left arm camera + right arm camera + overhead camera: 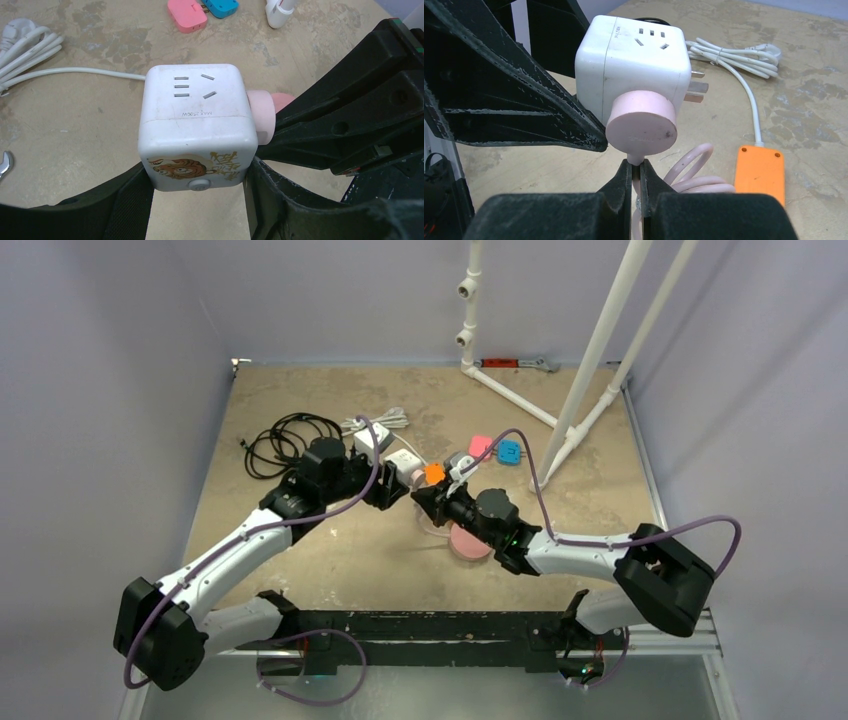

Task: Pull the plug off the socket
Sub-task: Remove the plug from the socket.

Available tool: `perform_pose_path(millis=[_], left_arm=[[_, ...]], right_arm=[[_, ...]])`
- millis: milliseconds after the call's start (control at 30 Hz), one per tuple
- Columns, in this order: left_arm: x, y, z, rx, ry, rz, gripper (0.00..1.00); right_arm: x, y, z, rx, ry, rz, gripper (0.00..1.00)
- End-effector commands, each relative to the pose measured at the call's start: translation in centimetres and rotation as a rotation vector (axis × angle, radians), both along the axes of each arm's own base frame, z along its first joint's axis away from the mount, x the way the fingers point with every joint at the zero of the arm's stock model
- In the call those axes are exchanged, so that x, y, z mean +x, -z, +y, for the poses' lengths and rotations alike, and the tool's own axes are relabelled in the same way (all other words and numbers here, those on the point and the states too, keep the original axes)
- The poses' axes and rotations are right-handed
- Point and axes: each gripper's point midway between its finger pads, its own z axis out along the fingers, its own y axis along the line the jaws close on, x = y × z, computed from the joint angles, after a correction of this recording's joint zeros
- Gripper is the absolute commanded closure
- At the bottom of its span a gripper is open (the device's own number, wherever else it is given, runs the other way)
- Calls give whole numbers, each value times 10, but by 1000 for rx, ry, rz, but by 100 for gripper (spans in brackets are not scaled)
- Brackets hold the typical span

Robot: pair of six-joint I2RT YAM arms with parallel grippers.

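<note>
The left gripper (197, 197) clamps a white plastic cube adapter (192, 107) between its two black fingers, one on each side of the cube's lower face, which bears an orange cartoon sticker (182, 167). A round pale-pink plug (641, 127) is seated flat against the side of the cube that faces the right gripper (636, 172). That gripper is closed, its fingers pinched on the thin pink cable just below the plug's disc. The right wrist view shows this pinch plainly. The left wrist view shows only the plug's edge (262, 117) past the cube's right side, with the right gripper's black body crowding in beside it. Only the right wrist view shows three bare metal prongs (696, 87) jutting from the cube's far side and seated in nothing. It also shows the coiled pink cable (689, 175) lying on the counter (350, 570) beyond the right gripper. The long flat orange power strip (760, 172) lies on the counter to the right of the right gripper, apart from the cube, with a white cable (751, 105) running into its far end. From above, the strip (434, 473) shows as a small orange patch between the two grippers. Only the left wrist and top views show a flat pink adapter (186, 15) and a blue adapter (220, 6) side by side on the counter beyond the left gripper. A tangle of black cable (285, 440), seen best from above, lies near the left arm on its outer side.
</note>
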Motion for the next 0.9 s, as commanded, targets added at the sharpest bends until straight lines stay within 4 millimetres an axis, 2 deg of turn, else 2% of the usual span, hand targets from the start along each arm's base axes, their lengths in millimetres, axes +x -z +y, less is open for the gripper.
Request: perform_pose_path(millis=[0, 67, 233, 433, 700, 867], left_arm=[[-51, -66, -41, -227, 315, -85, 100], [-44, -66, -37, -205, 269, -98, 100], [-19, -44, -18, -96, 97, -80, 100], [17, -18, 18, 68, -171, -64, 100], [33, -4, 46, 171, -340, -51, 100], [31, -6, 42, 155, -320, -50, 100]], right_arm=[[23, 7, -14, -36, 110, 11, 100], [21, 4, -15, -22, 104, 3, 100], [13, -9, -19, 14, 85, -26, 100], [5, -32, -31, 52, 82, -91, 100], [-9, -54, -38, 95, 45, -142, 100], [-9, -53, -38, 86, 46, -144, 100]])
